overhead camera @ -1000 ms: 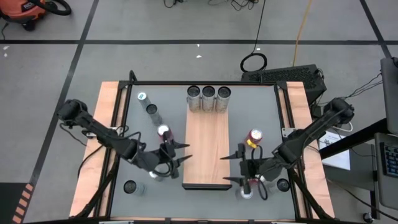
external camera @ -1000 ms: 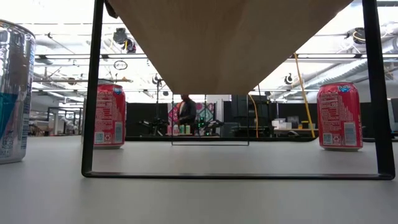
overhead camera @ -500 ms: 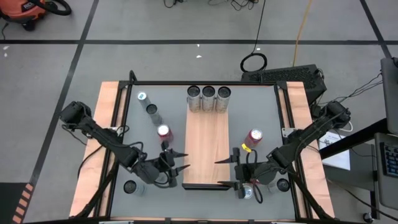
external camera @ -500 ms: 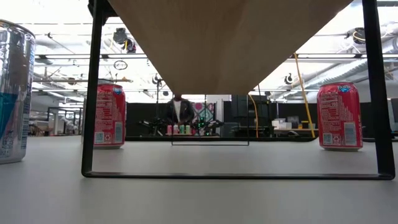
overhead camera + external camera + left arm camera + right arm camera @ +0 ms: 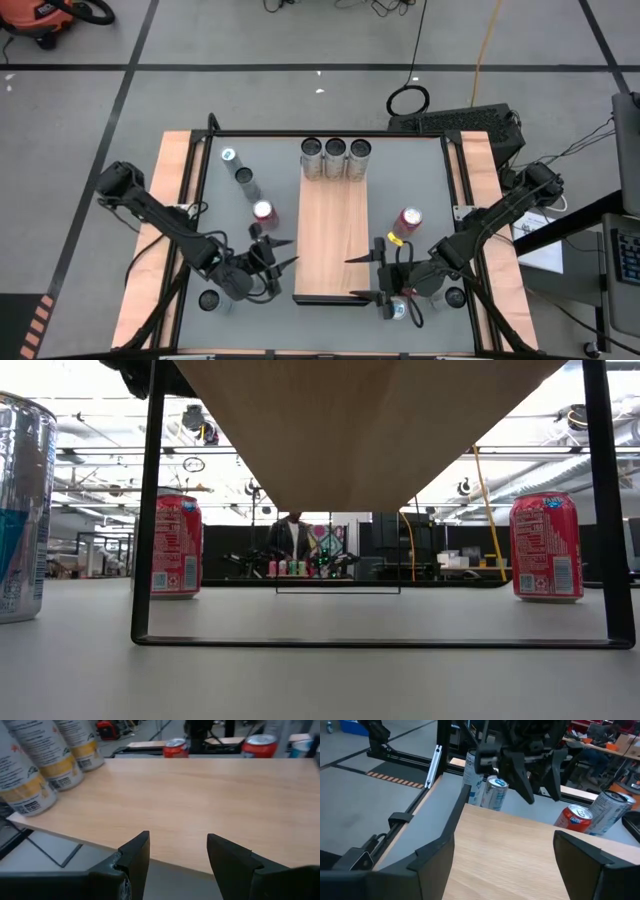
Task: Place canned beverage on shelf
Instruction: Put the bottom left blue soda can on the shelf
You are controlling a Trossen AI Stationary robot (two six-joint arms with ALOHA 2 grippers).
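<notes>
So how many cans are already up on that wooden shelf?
3. They stand side by side in a row at the far end of the shelf: left can, middle can, right can. The rest of the board is bare.

The shelf (image 5: 331, 235) is matt light wood-grain board, the red cans (image 5: 545, 547) glossy metal, the tabletop (image 5: 320, 680) smooth grey.

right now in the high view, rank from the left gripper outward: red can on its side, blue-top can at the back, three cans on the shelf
From the left gripper:
1. Red can, just behind it, left of the shelf.
2. Blue-top can, back left.
3. Three cans, shelf's back end; close to the second.
</notes>
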